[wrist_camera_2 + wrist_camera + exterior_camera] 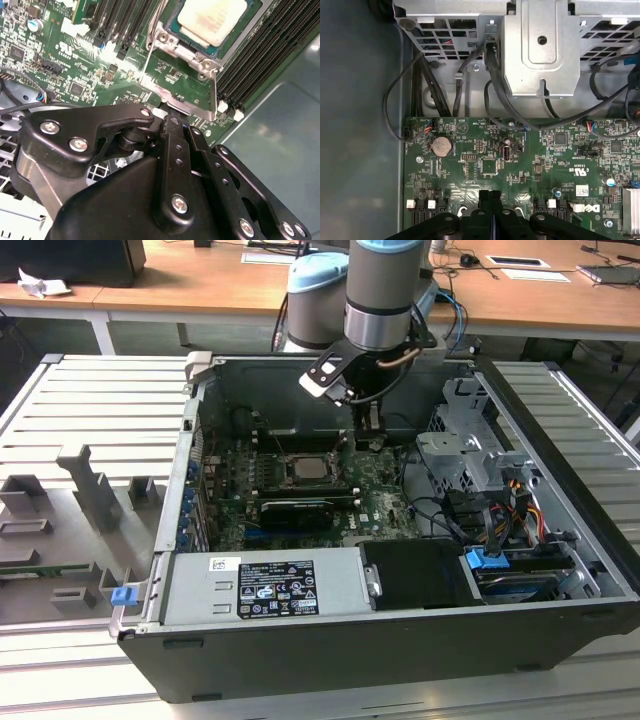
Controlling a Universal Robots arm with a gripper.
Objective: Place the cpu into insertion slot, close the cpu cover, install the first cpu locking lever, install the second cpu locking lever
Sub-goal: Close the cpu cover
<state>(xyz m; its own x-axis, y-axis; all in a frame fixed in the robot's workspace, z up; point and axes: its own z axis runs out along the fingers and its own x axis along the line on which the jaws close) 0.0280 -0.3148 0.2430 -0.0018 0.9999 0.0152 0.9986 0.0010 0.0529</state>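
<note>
Wooden desks (200,285) run behind a ribbed metal table (90,400), and on it an open computer case (400,640) lies on its side. From the exterior view's left come grey fixture blocks (90,485) on the table, then the case's labelled power supply (265,585), then the green motherboard (375,505) with the cpu (303,468) near its middle. The arm drops in just to the exterior view's right of the chip, ending in the gripper (368,440). Farther right stand a metal drive cage (470,445) and coloured cables (505,505).

The second wrist view shows the socket up close. The cpu's pale face sits in the insertion slot (182,49), and the cpu cover (248,27) appears to stand open beside it. A thin lever rod (214,92) runs down one side. The black fingers (176,150) are pressed together with nothing visible between them. Their tips are just beside the silver bar at the socket's near edge and apart from the chip.

The first wrist view faces away from the socket. It shows the closed fingertips over the board, a coin battery (441,146), and black cables (395,100) looping beneath the drive cage.
</note>
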